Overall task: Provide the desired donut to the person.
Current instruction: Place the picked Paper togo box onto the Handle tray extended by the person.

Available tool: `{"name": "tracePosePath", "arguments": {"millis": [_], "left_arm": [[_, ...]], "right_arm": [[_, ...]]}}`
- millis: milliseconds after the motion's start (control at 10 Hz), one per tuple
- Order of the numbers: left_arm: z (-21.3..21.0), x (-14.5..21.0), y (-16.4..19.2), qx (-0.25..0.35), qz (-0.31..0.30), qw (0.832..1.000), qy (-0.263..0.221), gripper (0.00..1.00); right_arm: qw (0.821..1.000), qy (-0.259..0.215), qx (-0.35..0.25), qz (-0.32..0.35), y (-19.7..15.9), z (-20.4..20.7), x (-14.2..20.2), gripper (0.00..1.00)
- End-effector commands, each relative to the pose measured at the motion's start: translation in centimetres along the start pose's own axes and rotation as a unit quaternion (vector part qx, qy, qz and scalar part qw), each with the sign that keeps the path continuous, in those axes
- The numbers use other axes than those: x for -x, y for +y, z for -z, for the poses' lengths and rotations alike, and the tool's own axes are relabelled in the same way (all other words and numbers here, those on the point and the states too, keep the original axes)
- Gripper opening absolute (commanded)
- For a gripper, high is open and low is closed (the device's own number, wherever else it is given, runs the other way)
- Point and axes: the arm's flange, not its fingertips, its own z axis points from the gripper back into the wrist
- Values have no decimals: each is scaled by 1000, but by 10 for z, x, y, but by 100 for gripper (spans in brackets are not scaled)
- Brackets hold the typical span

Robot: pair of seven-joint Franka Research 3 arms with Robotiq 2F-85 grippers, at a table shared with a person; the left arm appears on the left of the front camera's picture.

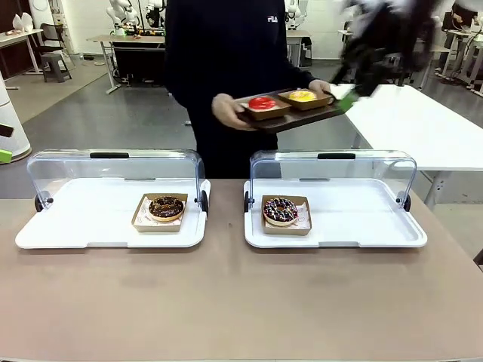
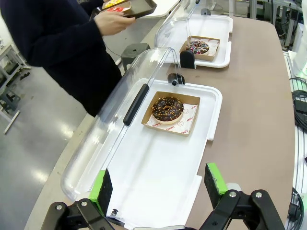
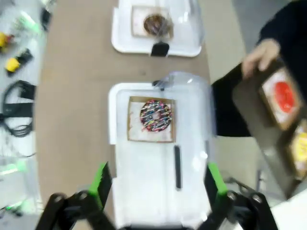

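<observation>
The person stood upper centre, holding a dark tray whose long axis ran left-right. Left gripper and right gripper fingers were spread wide, both empty.

Front camera faces twelve o'clock across the table; both wrist cameras look down from high, sharing both trays.

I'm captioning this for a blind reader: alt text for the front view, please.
A person holds a dark tray with a red donut and a yellow donut behind two open white display cases, each holding one chocolate donut.
</observation>
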Motion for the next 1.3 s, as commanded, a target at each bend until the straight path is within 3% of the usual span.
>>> {"name": "tracePosePath", "arguments": {"millis": [0, 200, 300, 700, 1200], "left_arm": [[1, 0, -1, -5, 2, 1000, -10, 100], [1, 0, -1, -5, 2, 1000, -10, 100], [1, 0, -1, -5, 2, 1000, -10, 100], [1, 0, -1, -5, 2, 1000, -10, 100], [1, 0, -1, -5, 2, 1000, -10, 100]], "right_arm": [[998, -55, 2, 20, 36, -5, 71, 100], [989, -131, 32, 57, 53, -17, 133, 100], [984, -149, 56, 85, 66, -18, 147, 100], [973, -159, 95, 140, 99, -17, 161, 100], [971, -148, 100, 161, 94, -17, 165, 100]]}}
